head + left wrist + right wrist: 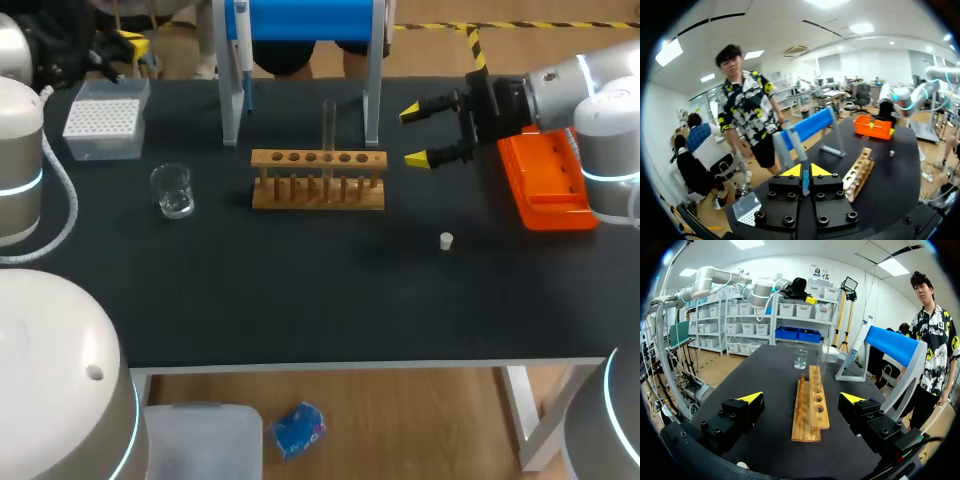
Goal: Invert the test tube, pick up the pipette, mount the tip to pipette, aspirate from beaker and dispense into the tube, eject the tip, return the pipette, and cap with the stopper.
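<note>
**Desk:** Where's the tube?

**Me:** I see the test tube (328, 132) standing upright in the wooden rack (318, 181), near the middle of the surface (300, 300). From my right wrist camera it's only a faint glassy shape above the rack, so I can't say for certain which hole it's in.

**Desk:** And the hands?

**Me:** My right hand (425, 135) is released, with its yellow fingers spread wide. It hangs just off the rack's right end, and the orange tray (545, 185) lies under that arm. My left hand (805, 171) is clenched, tips nearly together and probably gripping something thin, near the tip box (104, 120).

**Desk:** The rest?

**Me:** The pipette (243, 50) hangs on the blue stand (310, 20) behind the rack. The beaker (173, 190) sits to the rack's left, apart from it and in front of the tip box. The stopper (446, 240) lies alone, in front of the rack and to its right.
</note>
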Motion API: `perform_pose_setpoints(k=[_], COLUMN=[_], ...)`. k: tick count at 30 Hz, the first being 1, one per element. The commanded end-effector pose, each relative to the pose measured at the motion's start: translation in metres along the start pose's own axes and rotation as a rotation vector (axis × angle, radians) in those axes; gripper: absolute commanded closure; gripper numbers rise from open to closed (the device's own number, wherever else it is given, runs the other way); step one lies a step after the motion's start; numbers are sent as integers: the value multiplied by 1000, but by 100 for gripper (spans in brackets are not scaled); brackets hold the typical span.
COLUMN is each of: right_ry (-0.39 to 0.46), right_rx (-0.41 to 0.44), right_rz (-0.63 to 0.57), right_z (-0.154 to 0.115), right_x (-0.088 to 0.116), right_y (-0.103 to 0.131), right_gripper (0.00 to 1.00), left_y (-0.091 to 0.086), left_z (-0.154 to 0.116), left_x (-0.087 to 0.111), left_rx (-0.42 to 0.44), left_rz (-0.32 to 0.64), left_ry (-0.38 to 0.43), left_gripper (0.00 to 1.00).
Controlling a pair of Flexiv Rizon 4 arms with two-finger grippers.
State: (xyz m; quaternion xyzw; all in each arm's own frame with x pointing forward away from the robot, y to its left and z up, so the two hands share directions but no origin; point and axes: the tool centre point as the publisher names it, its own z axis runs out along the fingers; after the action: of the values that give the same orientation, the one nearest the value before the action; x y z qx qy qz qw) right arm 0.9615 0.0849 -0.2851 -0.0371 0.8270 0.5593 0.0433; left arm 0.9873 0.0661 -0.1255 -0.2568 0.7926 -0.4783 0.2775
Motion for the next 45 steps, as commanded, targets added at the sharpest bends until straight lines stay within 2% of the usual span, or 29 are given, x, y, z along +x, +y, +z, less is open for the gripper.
perform_pose_setpoints(k=[1,6,9,11,13,33,35,38,41,43,45], right_ry=[0,0,0,0,0,0,0,0,0,0,0], right_rx=[1,1,1,1,1,1,1,1,1,1,1], right_rz=[-1,-1,-1,-1,-1,-1,-1,-1,-1,-1,-1], right_z=[0,0,0,0,0,0,0,0,0,0,0], right_x=[0,0,0,0,0,0,0,0,0,0,0], right_y=[0,0,0,0,0,0,0,0,0,0,0], right_gripper=[0,0,0,0,0,0,0,0,0,0,0], left_y=[-13,-26,-30,-34,-37,-37,-41,-49,-55,-59,-61], left_z=[-36,-42,-38,-34,-31,-31,-15,-1,10,16,23], left_x=[25,65,97,123,140,140,156,183,214,230,243], left_rx=[-32,-27,-39,-38,-19,-19,-98,-162,-198,-189,-215], left_rz=[64,128,165,182,191,191,206,198,173,161,163], left_ry=[172,258,364,464,528,528,615,692,735,744,742], left_gripper=[100,100,100,100,100,100,100,100,100,100,100])
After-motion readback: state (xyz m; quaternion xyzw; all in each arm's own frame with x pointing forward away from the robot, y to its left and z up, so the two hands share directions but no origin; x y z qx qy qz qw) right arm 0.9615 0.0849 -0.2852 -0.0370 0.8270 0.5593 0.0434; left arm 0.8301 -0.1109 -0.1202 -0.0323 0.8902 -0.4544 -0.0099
